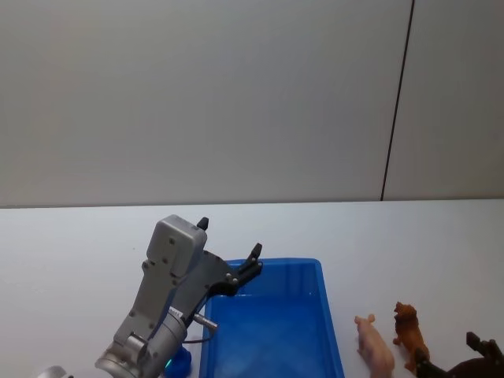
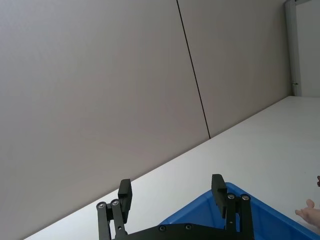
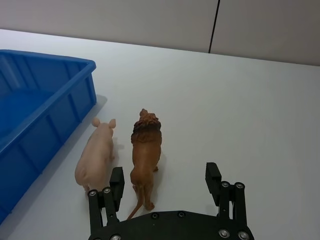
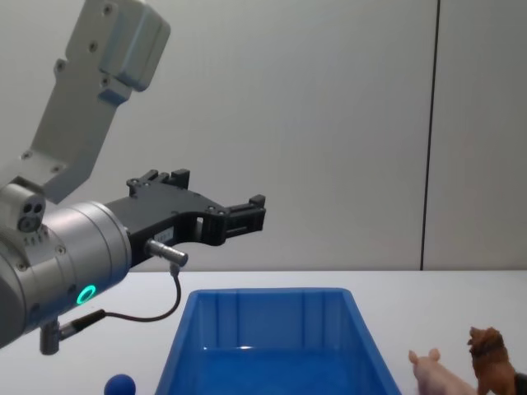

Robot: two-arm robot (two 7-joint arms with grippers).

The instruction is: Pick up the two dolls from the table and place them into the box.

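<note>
1. A flat white tabletop carries everything and runs back to a pale wall.
2. A rectangular bright blue plastic bin with ribbed inner walls sits directly on it, open side up, near the robot's edge and about the middle of the table.
3. A pale pink plastic pig figurine stands upright on the tabletop to the bin's right, near its side wall but apart from it, snout pointing away from the robot.
4. A shaggy reddish-brown plastic animal figurine stands just beside the pig, on its right, facing the same way.
5. A small blue ball rests on the tabletop to the bin's left, near its front corner.
</note>
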